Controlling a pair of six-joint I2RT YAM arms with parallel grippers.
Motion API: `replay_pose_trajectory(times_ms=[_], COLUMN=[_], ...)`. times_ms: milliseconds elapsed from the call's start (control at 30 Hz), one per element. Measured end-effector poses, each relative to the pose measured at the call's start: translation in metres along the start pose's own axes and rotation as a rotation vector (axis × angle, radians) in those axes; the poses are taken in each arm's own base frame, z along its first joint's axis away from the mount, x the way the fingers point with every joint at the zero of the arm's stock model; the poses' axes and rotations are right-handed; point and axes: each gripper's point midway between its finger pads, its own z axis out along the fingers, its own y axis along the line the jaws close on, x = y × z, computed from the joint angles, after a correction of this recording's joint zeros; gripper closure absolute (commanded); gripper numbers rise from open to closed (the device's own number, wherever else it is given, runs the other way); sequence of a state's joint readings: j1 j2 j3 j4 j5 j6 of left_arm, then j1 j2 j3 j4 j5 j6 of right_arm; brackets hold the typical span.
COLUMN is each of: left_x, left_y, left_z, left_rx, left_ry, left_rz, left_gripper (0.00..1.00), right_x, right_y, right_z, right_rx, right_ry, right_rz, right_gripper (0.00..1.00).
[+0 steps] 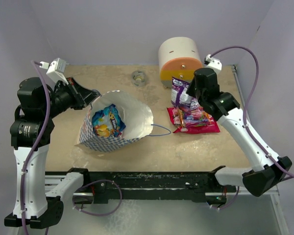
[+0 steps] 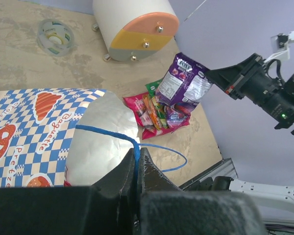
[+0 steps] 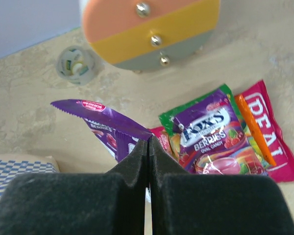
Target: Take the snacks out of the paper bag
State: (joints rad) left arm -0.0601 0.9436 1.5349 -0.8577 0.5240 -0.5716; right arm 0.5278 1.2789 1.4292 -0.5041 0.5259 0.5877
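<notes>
Right end effector [image 3: 148, 143]: pinches purple packet [image 3: 105, 125] near snack pile [image 1: 193, 120].
Left end effector [image 2: 137, 159]: pinches cord handle [image 2: 108, 132].
Paper bag [image 1: 134, 115]: 9 o'clock from packet.

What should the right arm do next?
Probably open the right end effector and drop the purple packet onto the pile: it hangs pinched over those snacks, and more packets lie in the bag, whose handle the left end effector holds.
</notes>
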Motion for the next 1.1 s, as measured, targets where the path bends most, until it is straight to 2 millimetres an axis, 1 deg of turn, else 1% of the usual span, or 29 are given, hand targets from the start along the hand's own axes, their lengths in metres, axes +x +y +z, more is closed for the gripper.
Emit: replay_pose_trajectory(times_ms=[133, 233, 367, 567, 700, 800, 900, 1100], left_x=[-0.001, 0.000, 0.000, 0.000, 0.001, 0.002, 0.002, 0.004], left_y=[0.000, 0.000, 0.001, 0.003, 0.005, 0.005, 0.004, 0.001], left_z=[0.000, 0.000, 0.002, 0.006, 0.009, 0.010, 0.010, 0.010], left_rx=[0.000, -0.001, -0.003, -0.005, -0.002, 0.001, 0.006, 0.022], left_ry=[0.001, 0.003, 0.007, 0.019, 0.032, 0.036, 0.039, 0.051], left_rz=[0.007, 0.005, 0.003, -0.003, -0.009, -0.011, -0.012, -0.014], left_gripper=[1.00, 1.00, 1.00, 1.00, 1.00, 1.00, 1.00, 1.00], right_x=[0.024, 0.048, 0.074, 0.093, 0.101, 0.111, 0.121, 0.125], right_y=[-0.031, -0.057, -0.083, -0.116, -0.140, -0.157, -0.170, -0.171], right_z=[0.021, 0.037, 0.049, 0.060, 0.066, 0.069, 0.070, 0.075], right_rx=[0.034, 0.069, 0.105, 0.155, 0.204, 0.237, 0.260, 0.238], right_ry=[0.079, 0.144, 0.214, 0.241, 0.239, 0.248, 0.262, 0.266], right_rz=[0.091, 0.151, 0.209, 0.265, 0.279, 0.275, 0.260, 0.232], right_gripper=[1.00, 1.00, 1.00, 1.00, 1.00, 1.00, 1.00, 1.00])
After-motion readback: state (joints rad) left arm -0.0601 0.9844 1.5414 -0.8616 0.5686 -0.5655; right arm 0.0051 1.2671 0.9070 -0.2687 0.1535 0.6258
